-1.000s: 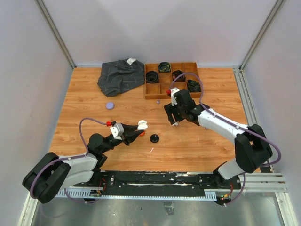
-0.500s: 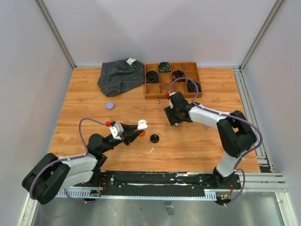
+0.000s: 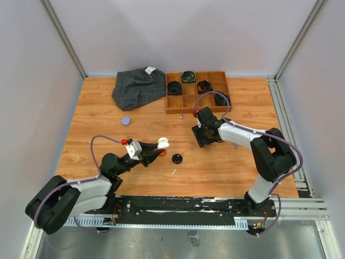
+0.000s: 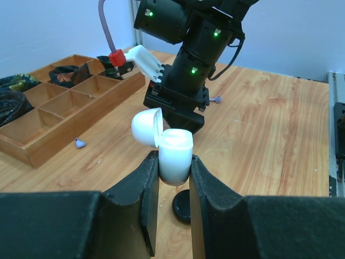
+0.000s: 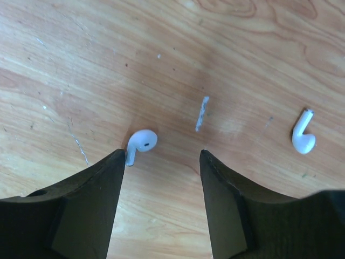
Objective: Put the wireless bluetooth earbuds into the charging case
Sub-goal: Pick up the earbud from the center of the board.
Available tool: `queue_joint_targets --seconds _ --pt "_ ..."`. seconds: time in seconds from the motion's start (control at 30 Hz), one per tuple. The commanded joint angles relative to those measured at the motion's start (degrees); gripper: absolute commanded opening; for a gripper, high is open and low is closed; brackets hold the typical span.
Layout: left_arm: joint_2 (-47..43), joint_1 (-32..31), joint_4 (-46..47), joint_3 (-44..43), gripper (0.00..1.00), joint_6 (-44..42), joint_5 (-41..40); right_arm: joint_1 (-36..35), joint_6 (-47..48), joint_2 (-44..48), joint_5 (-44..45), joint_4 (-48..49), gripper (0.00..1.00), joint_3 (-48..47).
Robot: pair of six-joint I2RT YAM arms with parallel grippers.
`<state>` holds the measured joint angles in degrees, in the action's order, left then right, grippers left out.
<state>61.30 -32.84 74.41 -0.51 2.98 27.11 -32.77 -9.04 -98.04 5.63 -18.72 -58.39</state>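
Earbud (image 5: pixel 143 140) now under right end effector (image 5: pixel 161 154)

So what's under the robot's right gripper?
The wooden table, with two white earbuds on it. The first earbud lies between the fingers of the open right gripper; the second earbud lies off to the side. The fingers cover the table beneath them.

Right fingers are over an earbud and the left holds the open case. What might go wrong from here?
The earbud sits beside one of the right fingers, not centred, so closing may flick it rather than pinch it.
A second earbud lies just outside those fingers and might get knocked.
The charging case is pinched by the left fingers only low down; pressing an earbud in may tip it.
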Motion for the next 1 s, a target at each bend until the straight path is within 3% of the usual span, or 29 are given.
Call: queue_joint_targets --seconds 0.0,0.33,0.6,0.97 --pt "-0.15 -0.31 1.17 0.79 0.0 -0.26 0.53 1.67 -0.82 2.54 0.62 -4.53 0.58 1.04" --pt "0.32 -0.29 1.13 0.6 0.0 -0.08 0.84 2.58 1.47 1.33 -6.81 -9.81 0.55 -6.54" --pt "0.23 -0.3 0.51 0.51 0.0 -0.21 0.84 3.3 -0.04 -4.74 -7.62 -15.01 0.46 -12.75" --pt "-0.54 -0.32 -0.1 0.51 0.0 -0.16 0.84 3.42 -0.72 -9.5 -8.85 -16.71 0.44 -15.7"
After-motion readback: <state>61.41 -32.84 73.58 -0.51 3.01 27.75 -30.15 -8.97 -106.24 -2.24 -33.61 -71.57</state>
